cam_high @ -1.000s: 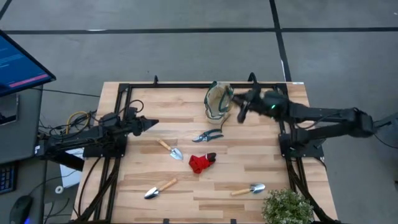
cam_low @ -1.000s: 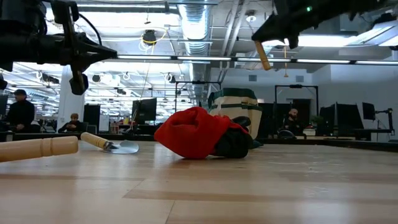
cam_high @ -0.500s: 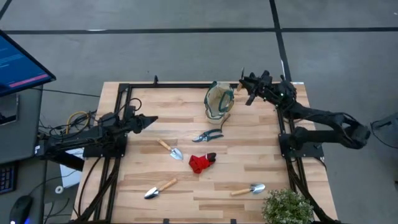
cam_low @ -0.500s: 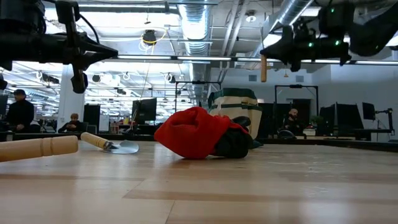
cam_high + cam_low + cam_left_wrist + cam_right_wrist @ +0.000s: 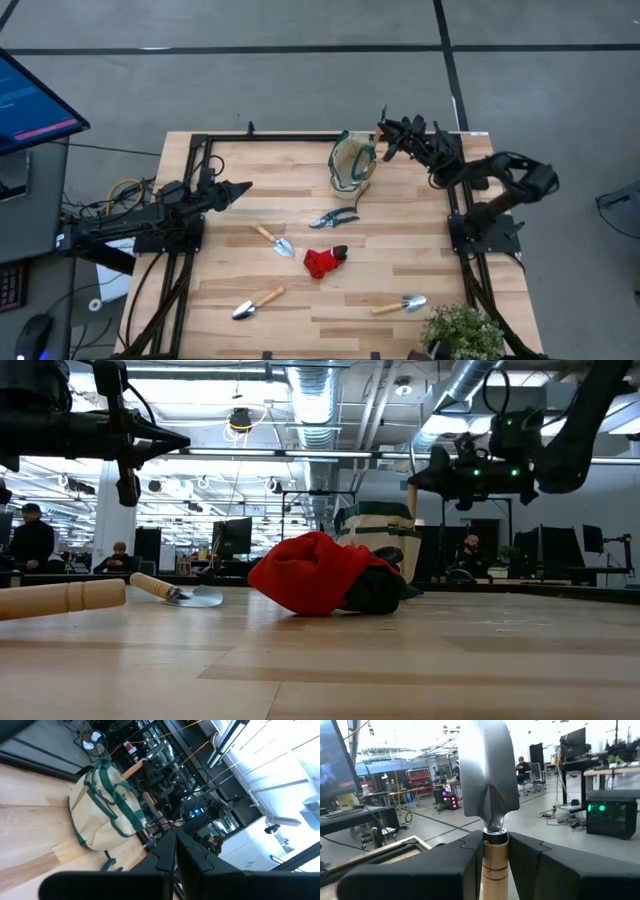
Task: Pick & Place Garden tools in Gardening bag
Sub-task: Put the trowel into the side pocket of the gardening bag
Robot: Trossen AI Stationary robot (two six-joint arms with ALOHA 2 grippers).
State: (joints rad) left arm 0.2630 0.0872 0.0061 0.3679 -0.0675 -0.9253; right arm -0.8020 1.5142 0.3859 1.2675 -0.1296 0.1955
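Observation:
The beige gardening bag (image 5: 350, 162) with green trim stands near the table's far edge. Just to its right my right gripper (image 5: 386, 134) is shut on a silver-bladed trowel (image 5: 487, 775) and holds it level with the bag's top (image 5: 378, 512). My left gripper (image 5: 243, 187) hangs shut at the table's left, touching nothing. On the table lie teal pruning shears (image 5: 335, 218), a red-and-black glove (image 5: 324, 260) and three wooden-handled tools (image 5: 272, 240) (image 5: 257, 302) (image 5: 400, 304). A wooden handle (image 5: 362, 192) juts out at the bag's near side. My right gripper pinches the trowel's wooden handle (image 5: 495, 862) between its two fingers (image 5: 455, 865), just under the metal collar at the blade end. The fingers come in about level and lie across the handle. The trowel is lifted clear, roughly upright, blade up, its handle end (image 5: 410, 496) hanging below.
A leafy potted plant (image 5: 462, 332) stands at the near right corner. A black frame (image 5: 300, 138) runs along the table's far edge and sides. A monitor (image 5: 30, 95) sits beyond the left edge. Open wood lies between the scattered tools.
My right gripper has swung toward the table's far edge and sunk beside the bag's top, still shut on the trowel. The trowel's handle, slanted a second ago, now hangs nearly straight down. The arm's elbow has folded in toward the left.

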